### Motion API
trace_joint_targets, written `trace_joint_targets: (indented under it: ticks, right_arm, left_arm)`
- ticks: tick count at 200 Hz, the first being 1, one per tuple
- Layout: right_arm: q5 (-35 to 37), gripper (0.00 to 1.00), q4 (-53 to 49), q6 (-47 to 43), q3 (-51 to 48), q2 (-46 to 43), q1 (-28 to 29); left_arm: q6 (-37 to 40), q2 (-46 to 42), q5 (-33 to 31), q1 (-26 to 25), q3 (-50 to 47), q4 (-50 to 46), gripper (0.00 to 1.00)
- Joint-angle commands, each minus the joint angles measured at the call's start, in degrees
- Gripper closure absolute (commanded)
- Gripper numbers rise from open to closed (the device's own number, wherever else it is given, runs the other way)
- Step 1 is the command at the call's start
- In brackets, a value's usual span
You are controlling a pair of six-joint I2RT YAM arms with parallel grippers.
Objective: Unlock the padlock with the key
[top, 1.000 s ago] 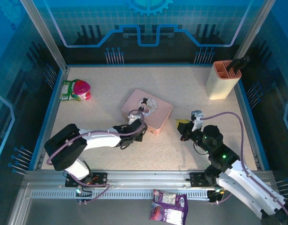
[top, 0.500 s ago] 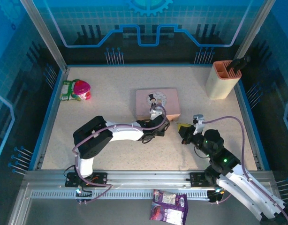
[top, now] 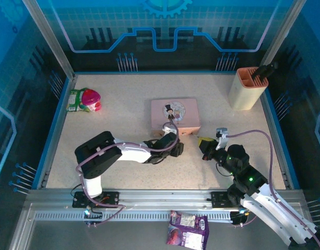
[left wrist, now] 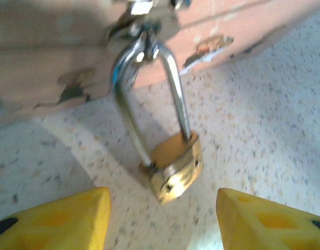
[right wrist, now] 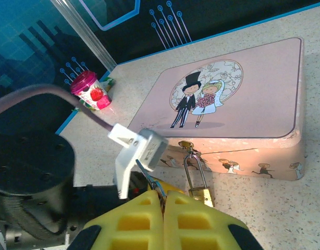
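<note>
Left wrist view: padlock [left wrist: 175, 166] hung on the tin's hasp, left fingers released.

The padlock's brass body rests tilted on the speckled table [left wrist: 264, 130]. Its silvery shackle [left wrist: 173, 88] passes up through the hasp [left wrist: 147, 13] on the front wall of the pink tin [left wrist: 56, 47]. The left gripper [left wrist: 162, 211] sits just in front of the padlock. Its yellow fingers [left wrist: 71, 216] are spread apart on either side and touch nothing. In the right wrist view, the right gripper [right wrist: 162, 200] is clenched, its pads pressed together. A thin dark sliver, the key [right wrist: 149, 179], protrudes from their seam near the padlock. In the top external view, the tin lies mid-table. A pink cup [top: 90, 99] stands at the far left edge and a beige holder [top: 247, 88] at the far right corner.
</note>
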Motion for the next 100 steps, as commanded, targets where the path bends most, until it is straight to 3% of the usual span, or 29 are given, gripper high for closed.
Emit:
trace_joint_targets:
  ticks: [1,39,68,100]
  right_arm:
    - [-1.1,1.00,0.8,0.8,-0.9,0.3,0.5]
    - [-1.0,1.00,0.5,2.2,-1.9,0.7,0.9]
    - [0.0,1.00,2.1,5.8,-4.1,0.6,1.6]
    - [2.5,1.00,4.1,8.0,-5.8,1.4,4.1]
  left_arm:
    - [4.6,-1.8,10.4,3.3,-6.1,15.8,0.44]
    - [-2.3,1.7,18.7,8.8,-15.3,36.1,0.47]
    - [-4.5,5.9,20.5,9.0,-13.3,38.3,0.49]
    - [-6.0,7.9,18.1,9.0,-11.1,35.2,0.52]
